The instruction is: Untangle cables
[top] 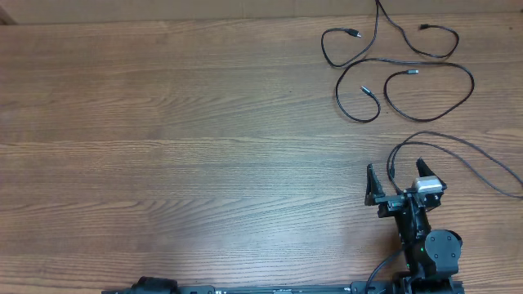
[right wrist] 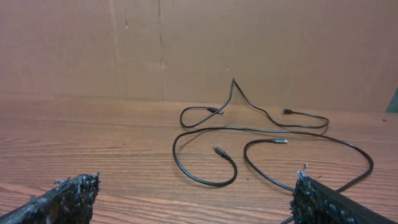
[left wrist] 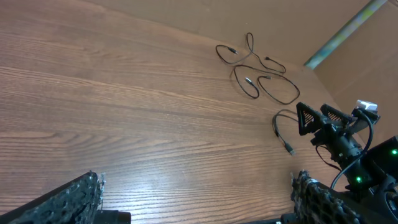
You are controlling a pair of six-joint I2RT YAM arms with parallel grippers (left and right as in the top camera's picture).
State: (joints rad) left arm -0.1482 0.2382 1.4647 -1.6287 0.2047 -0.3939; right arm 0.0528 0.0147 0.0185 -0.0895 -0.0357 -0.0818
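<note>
Cables are in a loose looping bunch at the 1 o'clock corner of the wood table, plugs lying free. One more cable arcs at 4 o'clock and runs off the right edge. Its near end passes by the right gripper; can't tell if they touch. The right gripper's fingers are spread wide and hold nothing, with the bunch at its 12 o'clock. Left gripper is at 7 o'clock, fingers also wide apart and empty, well away from all cables.
</note>
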